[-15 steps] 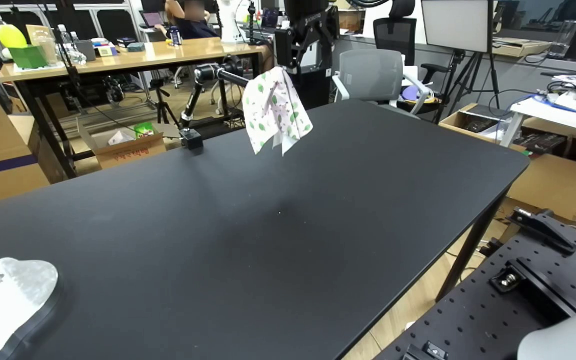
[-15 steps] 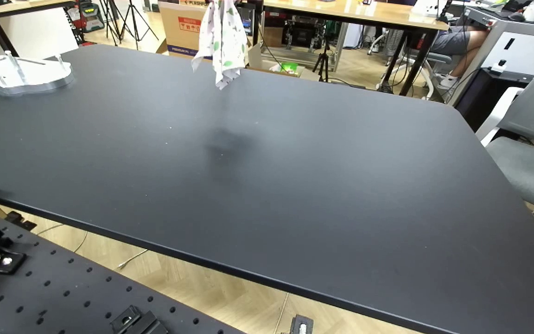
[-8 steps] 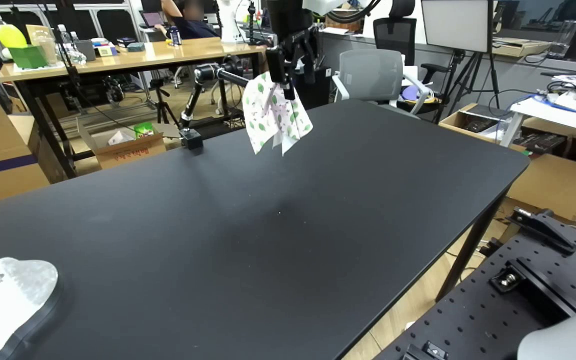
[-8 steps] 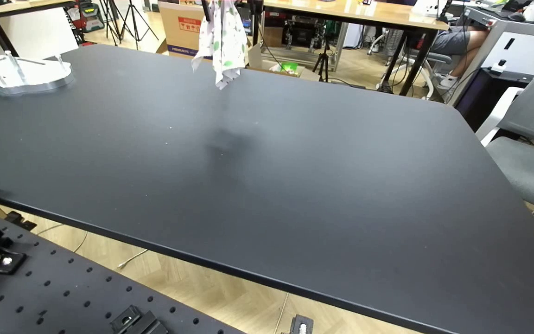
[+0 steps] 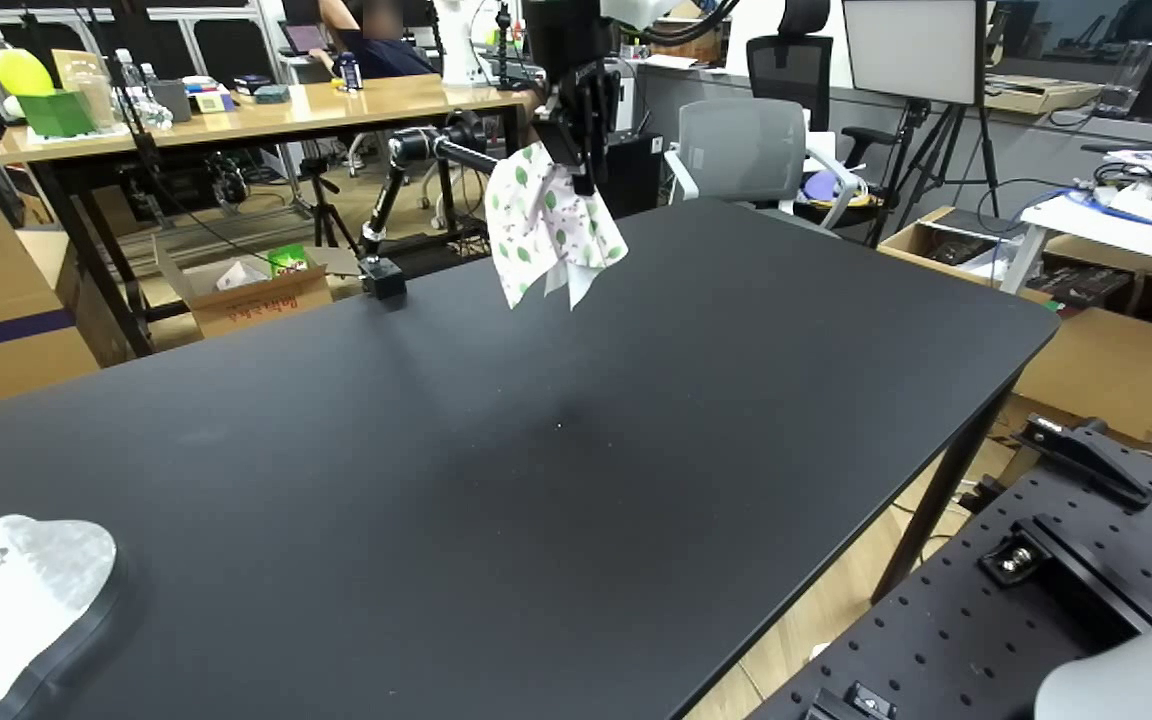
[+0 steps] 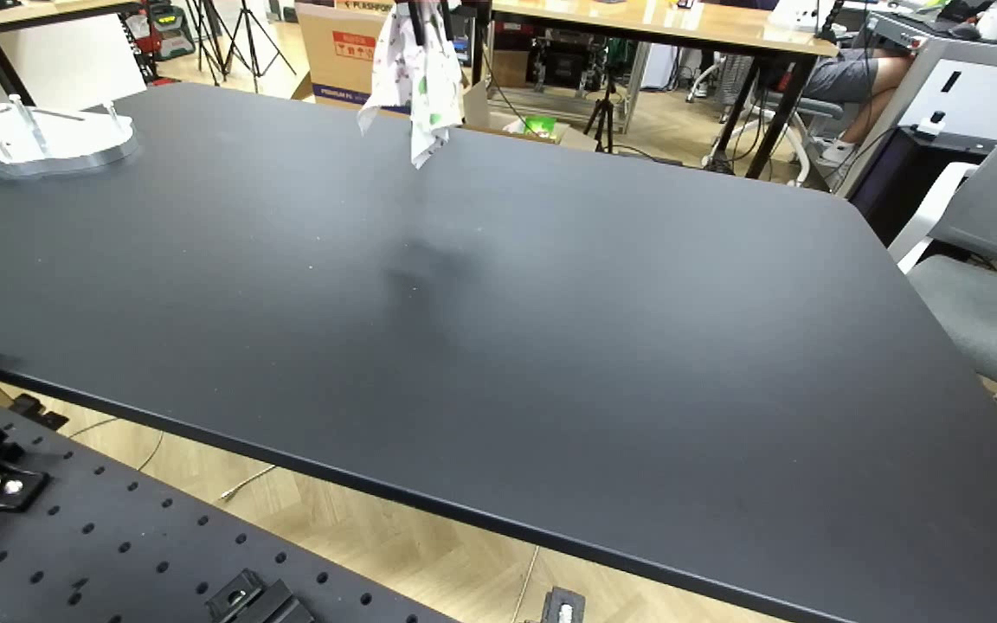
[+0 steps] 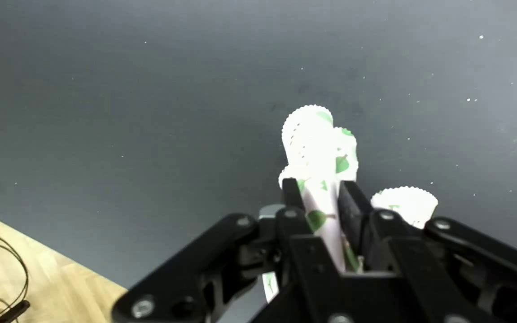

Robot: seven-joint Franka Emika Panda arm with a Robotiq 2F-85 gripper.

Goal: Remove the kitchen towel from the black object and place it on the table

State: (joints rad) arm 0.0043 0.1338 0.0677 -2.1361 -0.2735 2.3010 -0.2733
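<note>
Centrally, in the wrist view, my gripper point(image 7: 319, 185) points down toward the table point(image 5: 536, 520), its jaws partly apart with a fold of the kitchen towel point(image 7: 312, 154) between them; whether my fingers point(image 7: 291, 193) press on that fold I cannot tell. White, scalloped at the edge and printed with green leaves, the towel extends out past my fingers, and another stretch of its edge shows just beside the finger at the right of that view. In an exterior view, the towel hangs in loose folds above the far side of the matte black top, lower corners pointing downward; a black jointed stand point(image 5: 414, 146), set at the table's edge, reaches to the upper part of the cloth and passes out of sight behind it. A soft shadow point(image 6: 429, 272) lies on the top. Both exterior views include a pale plate point(image 5: 56, 560) with metal pegs, resting on the table well apart from the towel; a perforated black board point(image 5: 896, 630) beside the near edge; and a grey chair point(image 5: 741, 150).
</note>
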